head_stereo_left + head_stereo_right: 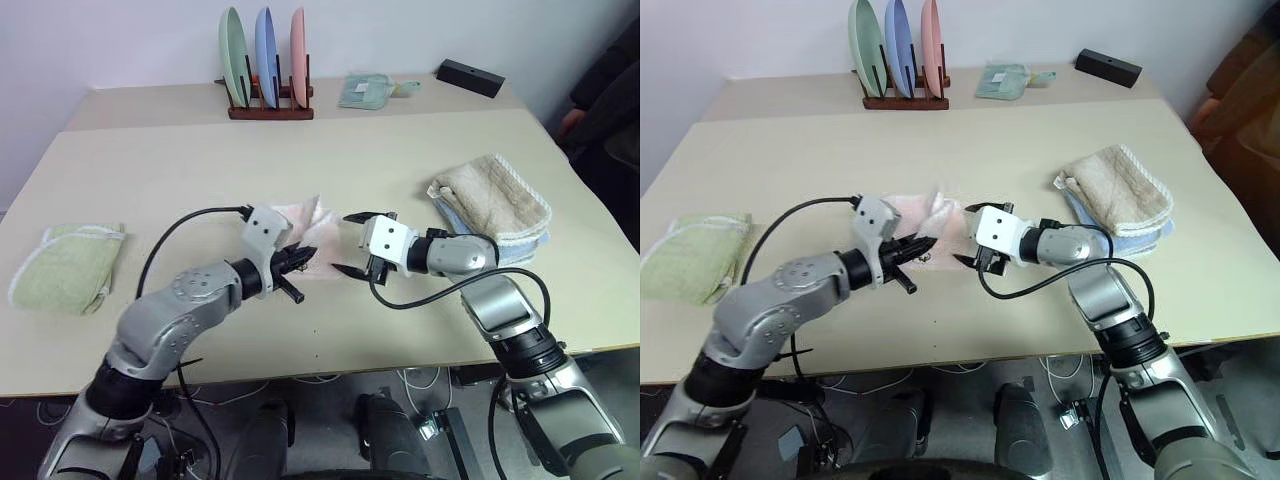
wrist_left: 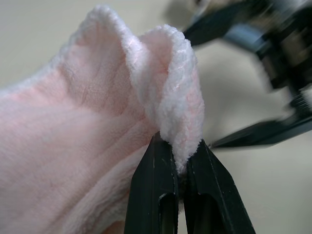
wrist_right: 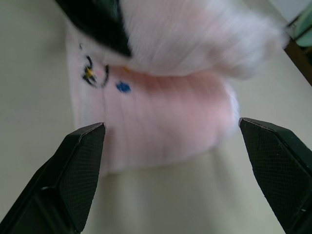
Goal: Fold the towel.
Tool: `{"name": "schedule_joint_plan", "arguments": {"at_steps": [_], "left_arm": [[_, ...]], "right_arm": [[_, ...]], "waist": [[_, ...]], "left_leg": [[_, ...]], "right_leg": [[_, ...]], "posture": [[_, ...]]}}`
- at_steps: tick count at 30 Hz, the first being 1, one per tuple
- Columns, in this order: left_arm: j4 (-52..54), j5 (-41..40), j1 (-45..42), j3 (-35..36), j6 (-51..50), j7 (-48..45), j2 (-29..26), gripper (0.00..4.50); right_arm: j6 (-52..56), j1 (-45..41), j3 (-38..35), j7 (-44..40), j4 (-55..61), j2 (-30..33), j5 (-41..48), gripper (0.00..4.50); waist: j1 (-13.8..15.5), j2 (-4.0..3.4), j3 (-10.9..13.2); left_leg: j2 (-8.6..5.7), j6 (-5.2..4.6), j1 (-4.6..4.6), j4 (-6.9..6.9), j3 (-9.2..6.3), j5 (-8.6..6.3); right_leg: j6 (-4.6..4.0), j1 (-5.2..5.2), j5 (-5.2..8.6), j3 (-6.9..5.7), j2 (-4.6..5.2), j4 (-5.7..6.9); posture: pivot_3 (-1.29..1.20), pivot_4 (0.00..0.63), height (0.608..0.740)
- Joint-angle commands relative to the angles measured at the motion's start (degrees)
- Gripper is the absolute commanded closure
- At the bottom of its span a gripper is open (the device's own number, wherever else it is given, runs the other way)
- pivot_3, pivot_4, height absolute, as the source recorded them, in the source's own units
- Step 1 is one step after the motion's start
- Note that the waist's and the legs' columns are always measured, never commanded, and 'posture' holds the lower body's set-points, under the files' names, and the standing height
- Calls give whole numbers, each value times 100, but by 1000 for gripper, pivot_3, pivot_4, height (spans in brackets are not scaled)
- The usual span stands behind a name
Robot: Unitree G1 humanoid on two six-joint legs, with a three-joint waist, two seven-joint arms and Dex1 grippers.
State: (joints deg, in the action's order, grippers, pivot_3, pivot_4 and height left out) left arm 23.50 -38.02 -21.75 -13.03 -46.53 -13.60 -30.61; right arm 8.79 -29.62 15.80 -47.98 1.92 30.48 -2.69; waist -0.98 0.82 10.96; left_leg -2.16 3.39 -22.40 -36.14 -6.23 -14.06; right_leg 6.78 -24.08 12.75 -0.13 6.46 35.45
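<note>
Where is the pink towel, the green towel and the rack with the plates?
pink towel (image 2: 87, 141), left wrist view, on its fluffy face beside the pinched edge.
green towel (image 1: 65, 265), left eye view, middle of the folded cloth.
plate rack (image 1: 270, 110), left eye view, on its wooden base.

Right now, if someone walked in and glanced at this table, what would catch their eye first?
The pink towel bunched at the table's middle, one fold pinched in the shut left gripper. The right gripper faces it, open, holding nothing. Behind stand three plates in a rack; a green towel lies far left, a beige towel right.
</note>
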Motion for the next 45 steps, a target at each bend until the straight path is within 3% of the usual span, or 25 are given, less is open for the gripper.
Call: {"name": "schedule_joint_plan", "arguments": {"at_steps": [1, 3, 6, 13, 15, 17, 19, 20, 25, 26, 35, 40, 45], "left_arm": [[-135, 369, -109, -66, -80, 7, 209, 4455], [-143, 409, -71, -8, -124, -78, 329, 4455], [23, 283, 45, 172, -172, -289, 403, 3487], [1003, -386, 619, 1005, 23, -1203, 68, 14], [1139, -723, 821, 1505, -20, -1277, 3, 14], [1072, -879, 903, 2031, -3, -1108, 24, 0], [854, -729, 834, 2466, 85, -762, 51, 633], [770, -683, 797, 2589, 74, -639, 50, 958], [294, 324, 509, 2367, 500, -394, -194, 3376], [147, 512, 411, 2220, 589, -360, -154, 3956], [-1332, 1592, 172, 914, 1170, -618, 610, 3956], [-1922, 2089, 405, 701, 1610, -660, 739, 3956], [-2057, 2123, 686, 818, 2041, -740, 1044, 3956]], "right_arm": [[-75, 52, -223, 87, 208, 94, 7, 0], [-70, 100, -253, 120, 222, 117, -13, 0], [-78, 132, -268, 148, 216, 129, -44, 0], [-69, 104, -305, 154, 166, 160, -27, 0], [33, 70, -386, 162, 171, 121, 82, 0], [256, -4, -527, 191, 196, 42, 257, 546], [440, -99, -661, 212, 250, -22, 431, 1245], [499, -133, -701, 221, 275, -44, 484, 1813], [1262, -614, -909, 475, 372, -633, 1017, 4241], [1422, -702, -894, 555, 356, -808, 1090, 4500], [1928, -771, -406, 1234, -1007, -2026, 942, 4500], [1702, -344, -231, 1328, -1551, -1876, 651, 4500], [1438, -85, -166, 1303, -1349, -1702, 544, 4500]], "waist": [[13, 1, 0], [14, 1, 1], [9, 1, 0], [2, 0, 1], [-2, 0, 1], [10, 0, 1], [20, 0, 1], [24, 0, 1], [19, 0, 1], [18, 0, 1], [0, -1, -1], [1, -9, -6], [5, -20, -23]], "left_leg": [[0, 0, 0, 0, 0, 0], [0, 0, -1, -1, 0, 0], [0, 0, -1, -1, -1, 0], [1, 0, -1, 0, 0, 0], [3, 0, 0, 1, 0, 0], [3, 0, 0, 0, -2, 0], [2, 0, 0, -2, -2, 0], [2, 0, 0, -3, -2, 0], [1, 0, 0, -2, -2, 0], [1, 0, 1, -1, -2, 0], [0, 2, 3, 1, -2, 1], [0, 2, -2, 0, -1, 1], [0, 1, 20, 1, 0, 1]], "right_leg": [[0, 0, 0, 0, 0, 0], [0, 0, 0, 0, 0, 0], [1, 0, 0, 0, 0, 0], [1, -1, 0, 0, 1, 1], [0, -2, 1, 0, 1, 0], [0, -2, 1, 0, 1, 1], [-2, -1, 0, 0, 1, 2], [-3, 0, 0, 0, 1, 2], [-2, 1, -1, -1, 0, 1], [-2, 1, -2, -1, 0, 2], [3, -1, -5, -1, -2, 5], [3, -10, -5, 0, -1, 12], [4, 11, -5, 1, -1, 14]], "posture": [[0, 150, 740], [0, 150, 740], [0, 150, 740], [0, 150, 740], [0, 150, 740], [0, 150, 740], [0, 150, 740], [0, 150, 740], [0, 150, 740], [0, 150, 740], [0, 150, 740], [0, 150, 740], [0, 150, 740]]}}
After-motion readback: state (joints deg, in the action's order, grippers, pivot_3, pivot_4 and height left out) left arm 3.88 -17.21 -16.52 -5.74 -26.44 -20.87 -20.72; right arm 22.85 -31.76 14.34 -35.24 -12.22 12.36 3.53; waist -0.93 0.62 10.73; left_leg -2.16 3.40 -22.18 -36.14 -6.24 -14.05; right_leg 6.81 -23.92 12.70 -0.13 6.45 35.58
